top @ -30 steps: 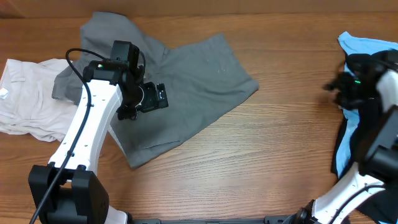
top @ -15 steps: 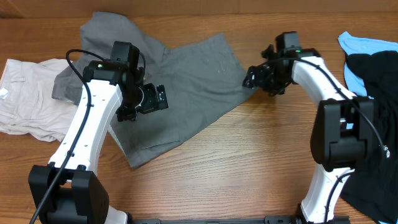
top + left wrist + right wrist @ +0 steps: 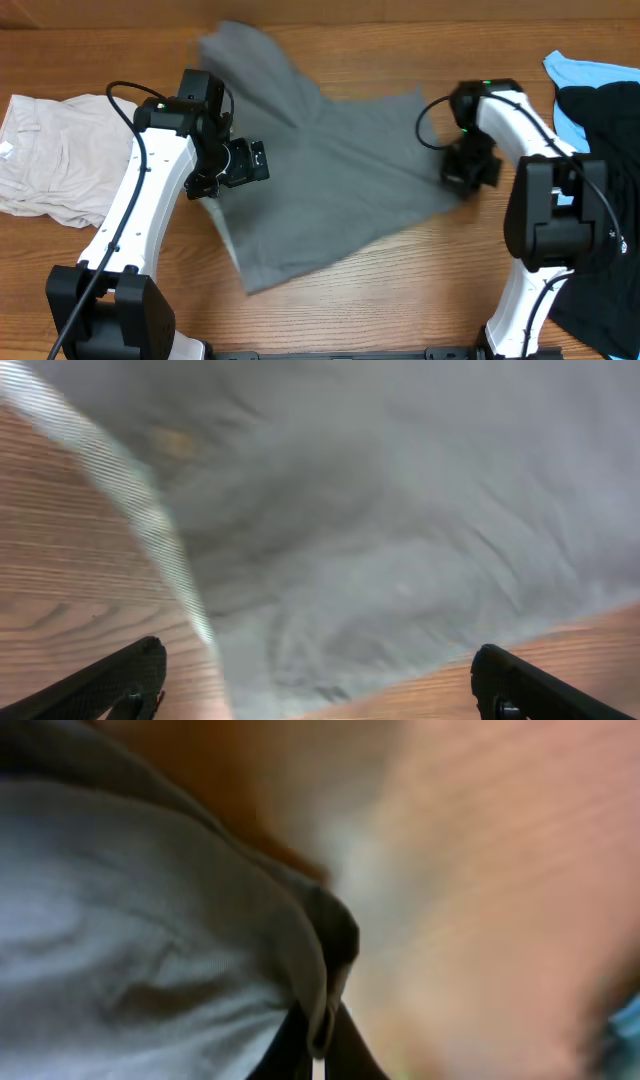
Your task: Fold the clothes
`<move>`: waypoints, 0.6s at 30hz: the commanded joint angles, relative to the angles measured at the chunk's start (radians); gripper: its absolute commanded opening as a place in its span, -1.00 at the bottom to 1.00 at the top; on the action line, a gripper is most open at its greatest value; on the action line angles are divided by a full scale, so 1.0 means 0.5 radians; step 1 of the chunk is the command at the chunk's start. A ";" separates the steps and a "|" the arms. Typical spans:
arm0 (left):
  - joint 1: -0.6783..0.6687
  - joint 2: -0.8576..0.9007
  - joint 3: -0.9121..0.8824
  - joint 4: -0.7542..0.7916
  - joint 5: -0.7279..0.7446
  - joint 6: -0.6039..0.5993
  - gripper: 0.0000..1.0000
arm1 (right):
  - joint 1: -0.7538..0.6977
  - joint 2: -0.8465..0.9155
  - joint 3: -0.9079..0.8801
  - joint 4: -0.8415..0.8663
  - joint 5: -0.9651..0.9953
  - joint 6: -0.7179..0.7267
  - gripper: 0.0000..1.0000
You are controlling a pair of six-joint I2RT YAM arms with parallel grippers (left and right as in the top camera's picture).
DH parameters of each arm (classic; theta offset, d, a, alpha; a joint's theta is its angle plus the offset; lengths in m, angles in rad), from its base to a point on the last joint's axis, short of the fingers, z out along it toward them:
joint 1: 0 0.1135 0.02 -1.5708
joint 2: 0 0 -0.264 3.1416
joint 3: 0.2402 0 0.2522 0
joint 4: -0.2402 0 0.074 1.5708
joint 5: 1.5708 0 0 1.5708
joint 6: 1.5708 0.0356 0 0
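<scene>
**Me:** Dragged to the right since half a second ago, the grey shorts (image 3: 330, 170) now spread across the centre of the overhead frame on the wooden table (image 3: 400, 300). Their lowest corner sits just left of bottom centre.

**You:** And the other clothes?

**Me:** A cream garment (image 3: 45, 160) lies at the left edge. A black garment (image 3: 600, 130) and a light-blue garment (image 3: 590, 70) lie at the right edge.

**You:** What is your right gripper doing?

**Me:** My right gripper (image 3: 318, 1055) is pinched together on the shorts' right corner, at centre right of the overhead frame. In my wrist view the cloth edge is tucked between the fingers.

**You:** And the left?

**Me:** My left gripper (image 3: 318, 690) hangs over the left part of the shorts, fingers wide apart and holding nothing.
</scene>
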 commanded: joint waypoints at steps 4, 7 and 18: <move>-0.013 0.000 -0.010 -0.008 -0.076 -0.013 1.00 | 0.002 0.023 0.011 -0.375 0.094 0.057 -0.92; -0.013 0.000 -0.010 -0.008 -0.076 -0.013 0.99 | 0.079 0.022 0.011 -0.450 -0.018 -0.067 -0.92; 0.007 0.000 -0.010 0.050 -0.248 -0.098 0.90 | 0.356 0.021 -0.098 -0.167 -0.117 -0.121 -0.85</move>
